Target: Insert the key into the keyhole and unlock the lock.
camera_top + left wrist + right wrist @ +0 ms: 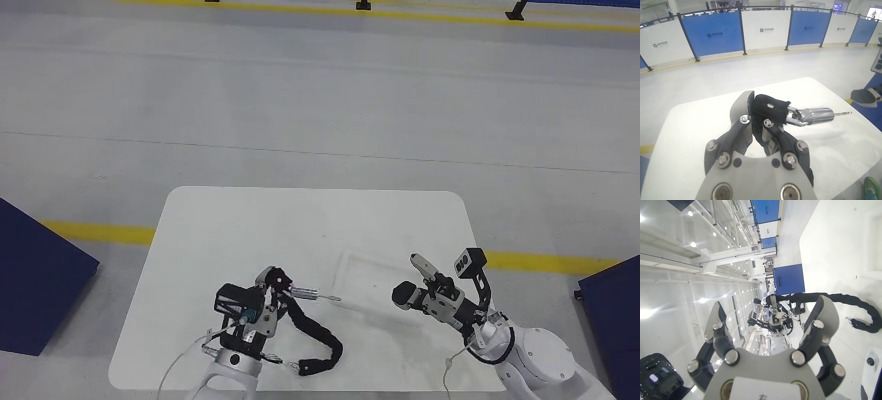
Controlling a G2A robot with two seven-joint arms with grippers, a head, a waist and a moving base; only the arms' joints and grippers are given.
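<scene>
Black woven sleeve is what the left gripper (pixel 759 111) clamps. It is closed on the covered end of the chain (pixel 318 338), just behind the link that joins the lock (pixel 819 116). Gripping the fabric rather than the chrome barrel leaves the barrel free. It sticks out to the right, raised off the bench (pixel 300 220) and roughly level, with its keyhole end facing the other arm.

The key (pixel 843 113) sits in that end, and its thin exposed part pokes out further right in line with the barrel. How deep it goes I cannot tell. The rest of the chain drops from the grip and curls slack on the bench toward the near edge, so it should not drag the lock sideways.

The right gripper (pixel 414 281) is to the right of the key and apart from it, spread wide with nothing between its fingers (pixel 826 311). Its wrist view looks along the barrel, key end on. That line-up suits closing on the exposed part of the key.

By my reading, insertion is done, and so is the turn. That called for a pinch on a small flat piece of metal and a twist about the barrel's axis while the left arm resisted. The fabric hold may let the lock swivel with the twist, or the smooth key may slip.
</scene>
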